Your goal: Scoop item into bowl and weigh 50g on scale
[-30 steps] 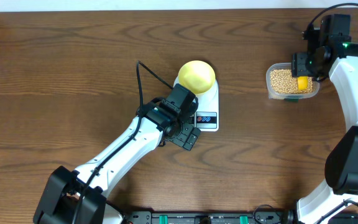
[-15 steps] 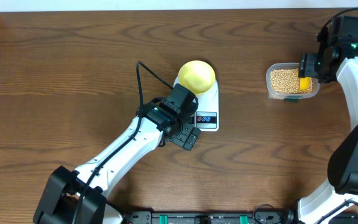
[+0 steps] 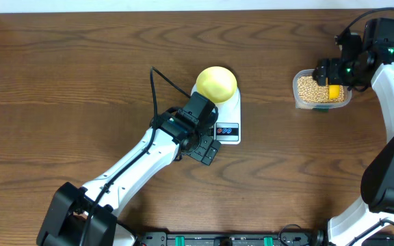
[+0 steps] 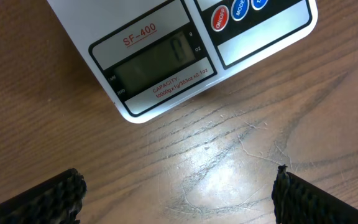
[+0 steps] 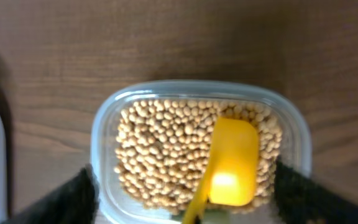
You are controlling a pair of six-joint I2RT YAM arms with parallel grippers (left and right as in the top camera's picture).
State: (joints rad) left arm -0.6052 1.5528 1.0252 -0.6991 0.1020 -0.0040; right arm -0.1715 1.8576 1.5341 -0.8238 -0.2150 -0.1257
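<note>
The tan beans (image 3: 312, 89) fill a clear plastic tub (image 3: 297, 87) at the right of the table. A yellow scoop (image 3: 334, 90) lies on the beans, its handle pointing toward my right gripper. My right gripper (image 3: 336, 71) hovers over the tub, open, with a finger on either side of it and nothing held. The right wrist view shows the beans (image 5: 160, 149), the scoop (image 5: 232, 163) and my right gripper (image 5: 188, 190). The pale yellow bowl (image 3: 216, 83) sits on the white scale (image 3: 228, 121). My left gripper (image 3: 207, 149) is open and empty on the near side of the scale (image 4: 157, 59).
The scale's display (image 4: 160, 62) is dim and I cannot read it; its red and blue buttons (image 4: 221, 17) are at the top. My left fingers (image 4: 42, 202) hover over bare wood. A black cable (image 3: 157, 85) runs from the left arm.
My right wrist has turned and shifted slightly above the tub, and its fingers now stand spread across it. The scoop stays in the beans. The left arm has not moved.
</note>
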